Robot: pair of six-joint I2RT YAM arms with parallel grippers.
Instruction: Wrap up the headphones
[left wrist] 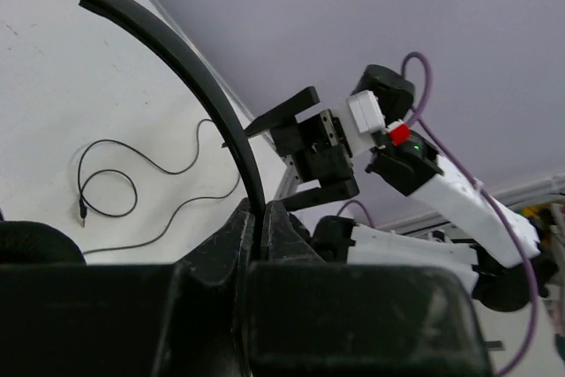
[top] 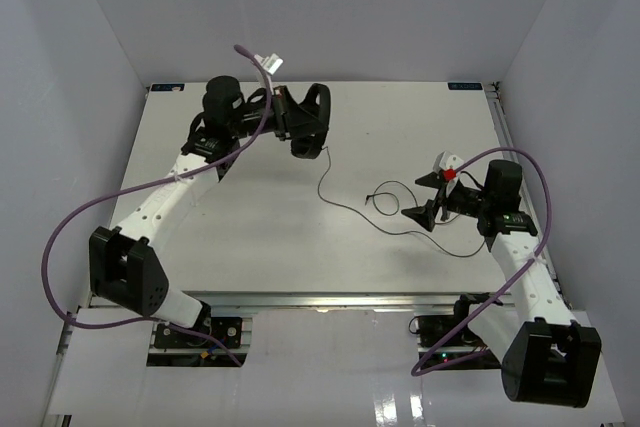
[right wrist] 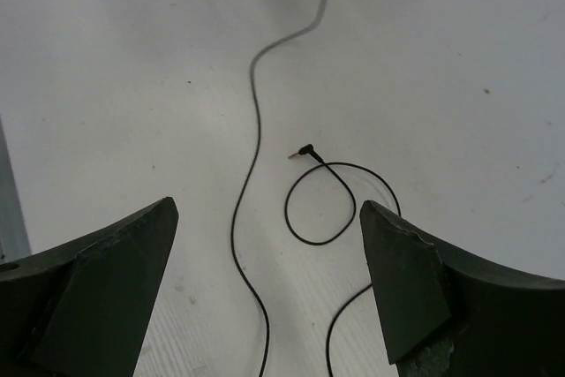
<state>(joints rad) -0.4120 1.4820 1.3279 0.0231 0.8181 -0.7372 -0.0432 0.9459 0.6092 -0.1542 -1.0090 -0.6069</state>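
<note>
My left gripper [top: 291, 123] is shut on the thin headband of the black headphones [top: 312, 115] and holds them in the air over the back of the table. In the left wrist view the headband [left wrist: 181, 52] runs down between my closed jaws, with one earcup [left wrist: 35, 240] at the lower left. The thin cord [top: 335, 199] hangs from the headphones to the table and ends in a loop [top: 383, 197]. My right gripper [top: 421, 197] is wide open just above that loop. The right wrist view shows the cord [right wrist: 254, 121] and its plug [right wrist: 305, 153] between my fingers [right wrist: 104, 284].
White walls close off the table [top: 230, 227] at the back and on both sides. Thick purple cables [top: 75, 217] arc from both arms. A metal rail [top: 500, 117] runs along the table's right edge.
</note>
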